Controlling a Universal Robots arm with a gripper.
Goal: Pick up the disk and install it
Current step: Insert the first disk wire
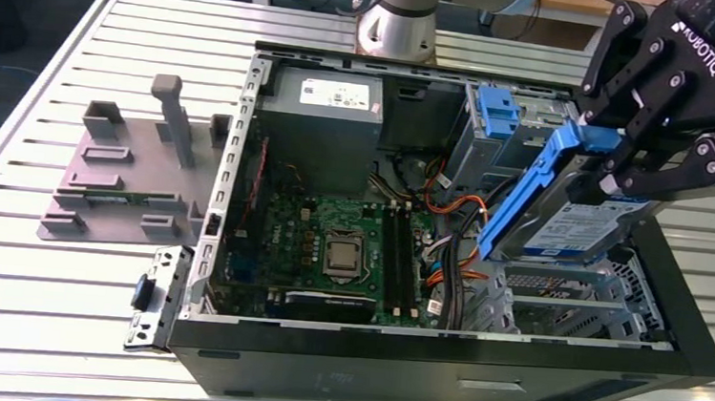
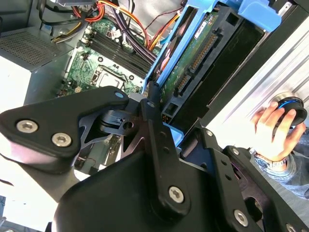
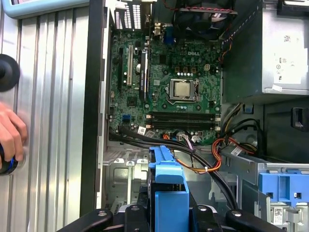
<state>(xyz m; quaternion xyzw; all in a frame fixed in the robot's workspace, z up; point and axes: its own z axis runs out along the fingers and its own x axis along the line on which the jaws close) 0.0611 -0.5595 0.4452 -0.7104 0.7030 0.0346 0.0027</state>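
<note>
Fingers clamp the disk (image 1: 581, 213) by its blue bracket — the gripper (image 1: 635, 160) holds it tilted above the computer case (image 1: 447, 361), pickup done, not yet seated.

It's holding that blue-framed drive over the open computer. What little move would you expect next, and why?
Probably a slow lowering toward the metal bay. The gripper, jaws shut on the disk, holds it tilted above the case, not yet seated.

Blue-framed disk (image 1: 573, 218) with white-blue label — black end effector (image 1: 647, 171) — green motherboard (image 1: 341, 247).
</note>
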